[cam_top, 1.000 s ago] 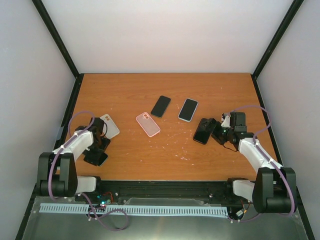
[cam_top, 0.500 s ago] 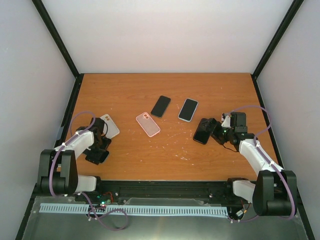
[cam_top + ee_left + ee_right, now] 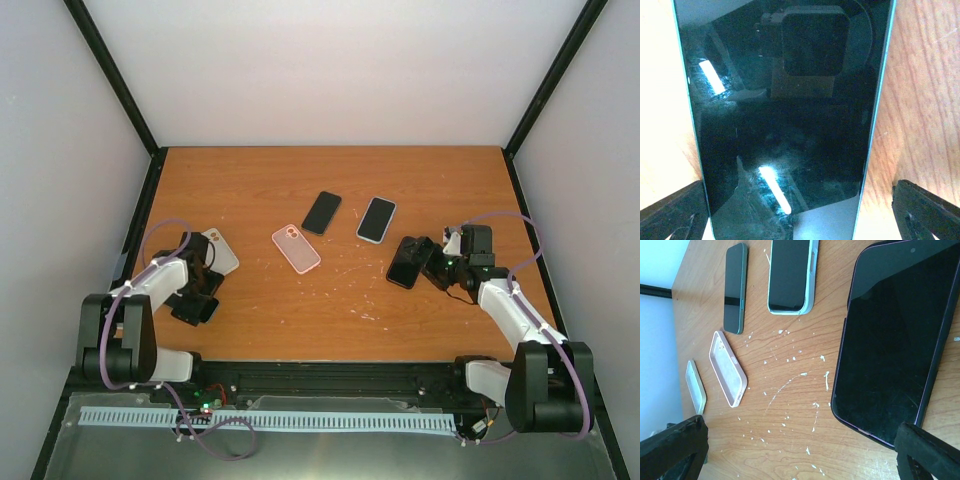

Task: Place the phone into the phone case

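While both pairs of jaws stand wide apart, clamping nothing, left gripper above teal-edged phone at 8 o'clock on table, right gripper beside purple-edged phone at 3 o'clock, pink phone case near centre, white case at 9 o'clock

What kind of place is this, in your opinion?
Probably a robot test cell in a laboratory, not a home: a wooden table shut in by plain white walls on a black frame, with phones and cases laid out.
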Tool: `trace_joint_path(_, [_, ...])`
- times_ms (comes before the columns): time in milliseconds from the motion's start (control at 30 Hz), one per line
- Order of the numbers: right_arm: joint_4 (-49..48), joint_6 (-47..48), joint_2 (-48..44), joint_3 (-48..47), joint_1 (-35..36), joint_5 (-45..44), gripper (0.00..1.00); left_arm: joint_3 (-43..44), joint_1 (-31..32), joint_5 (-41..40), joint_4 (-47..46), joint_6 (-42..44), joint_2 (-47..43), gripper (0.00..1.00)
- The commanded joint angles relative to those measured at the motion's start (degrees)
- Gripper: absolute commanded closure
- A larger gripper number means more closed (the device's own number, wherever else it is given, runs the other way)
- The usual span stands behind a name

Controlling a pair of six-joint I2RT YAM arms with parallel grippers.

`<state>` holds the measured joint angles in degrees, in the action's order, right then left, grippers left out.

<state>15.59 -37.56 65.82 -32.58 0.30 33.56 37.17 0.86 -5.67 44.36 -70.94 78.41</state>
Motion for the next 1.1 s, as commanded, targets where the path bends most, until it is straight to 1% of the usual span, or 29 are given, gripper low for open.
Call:
trace_joint_path(0, [-0.74,-0.29,-0.85,0.27,-0.29,1.04,0.0,-2.28,-3.04,2.55,-4.71,1.5,0.61,0.0])
trace_joint_path(133, [-0.67,-0.13,-1.05,0.36,-0.25,0.98,0.0,-4.08,-5.91,1.73,-5.32,2.25,-2.43,0.01])
trace_joint_path(233, [-0.63,-0.05,-1.13,0.49,-0.29,0.96,0.0,-4.09,-6.22,0.57,-4.83,2.01,-3.86,0.04])
trace_joint_path(433, [-0.58,-0.2,-1.41,0.5,-0.29,1.15,0.0,-2.91,-6.2,-0.82,-3.23,1.22,-2.97,0.05])
trace_joint_path(600, [-0.23,-0.33,-2.28,0.42,-0.28,1.22,0.0,-2.77,-6.22,-1.01,-4.09,1.18,-0.71,0.13])
trace_joint_path(767, [0.18,-0.36,-2.96,0.24,-0.23,1.34,0.0,-1.94,-6.18,-0.97,-4.23,1.36,0.41,0.23])
trace_joint_path(1000, [0.06,-0.8,-2.98,0.15,-0.26,1.6,0.0,1.38,-6.22,-1.8,-1.23,3.71,-0.55,0.33])
trace_joint_path(1067, [-0.1,-0.97,-3.07,0.15,-0.29,1.68,0.0,2.96,-6.22,-2.1,-0.94,5.53,-0.99,0.36])
